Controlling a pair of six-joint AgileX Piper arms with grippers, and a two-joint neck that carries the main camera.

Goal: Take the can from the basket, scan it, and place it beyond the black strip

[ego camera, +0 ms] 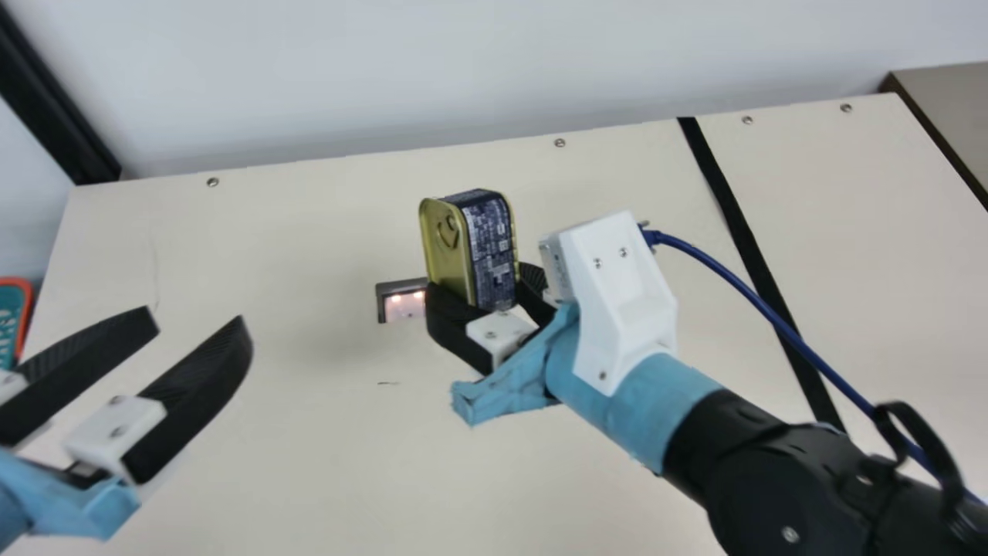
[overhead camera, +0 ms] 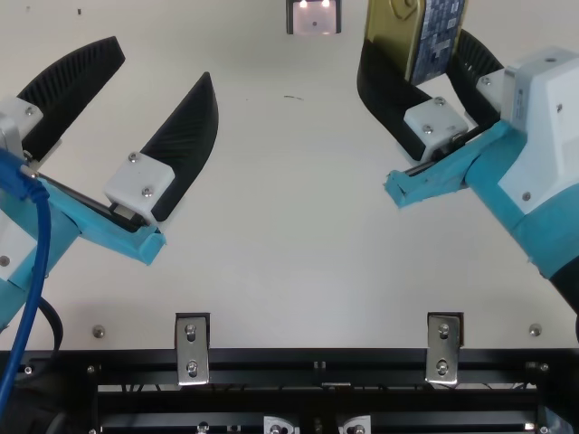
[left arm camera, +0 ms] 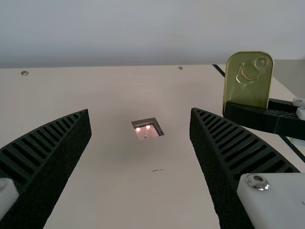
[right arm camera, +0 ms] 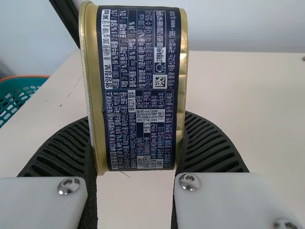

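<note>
Left gripper [ego camera: 194, 320] hangs spread at near left, right gripper [ego camera: 485, 284] pinches the can [ego camera: 491, 239] by its low end, right of the scanner [ego camera: 403, 302]; should be stiff, fairly light, slick, so grip square across both flat faces.

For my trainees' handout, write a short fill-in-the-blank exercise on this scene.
1. The right gripper is holding the ____.
2. The left gripper stands open, holding ____.
3. The strip across the table is coloured ____.
4. The cable at the right arm is coloured ____.
Missing words, in order: can; nothing; black; blue.
</note>
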